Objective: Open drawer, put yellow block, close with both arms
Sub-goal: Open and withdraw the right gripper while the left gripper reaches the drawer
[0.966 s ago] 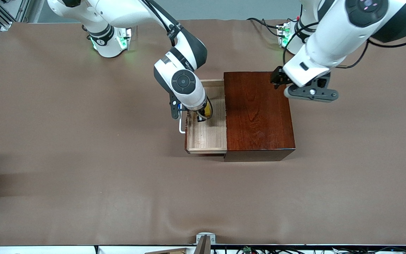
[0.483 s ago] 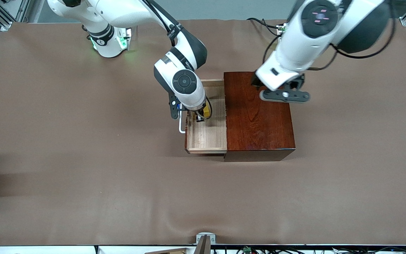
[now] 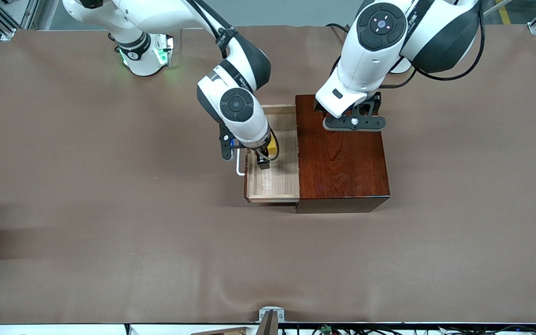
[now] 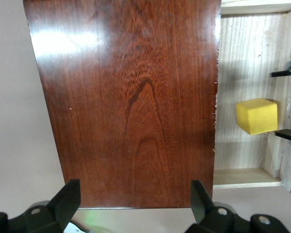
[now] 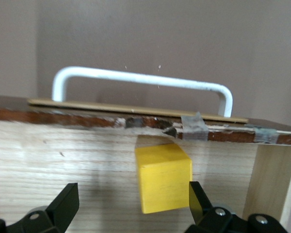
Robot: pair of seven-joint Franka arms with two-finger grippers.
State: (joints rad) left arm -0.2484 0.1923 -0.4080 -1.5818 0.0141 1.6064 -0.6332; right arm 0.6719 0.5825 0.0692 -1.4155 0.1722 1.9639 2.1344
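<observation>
1. Two arms are at work. The right arm's black two-finger gripper hangs inside the pulled-out pale light-wood drawer, fingers spread, with the small bright yellow cube lying free on the drawer floor between them, apart from both pads.
2. The cube sits in the drawer's half farther from the front camera, close to the dark reddish-brown front panel that carries the white U-shaped bar handle.
3. The left arm's gripper hovers over the glossy dark mahogany-coloured box, at its edge farther from the front camera, fingers spread wide and holding nothing.
4. Judged from this, the block is delivered; closing remains.
5. The drawer slides toward the left arm's end of the table, so the push must land on the handle face, which the right gripper is nearer to; the left gripper is placed to steady the box.
</observation>
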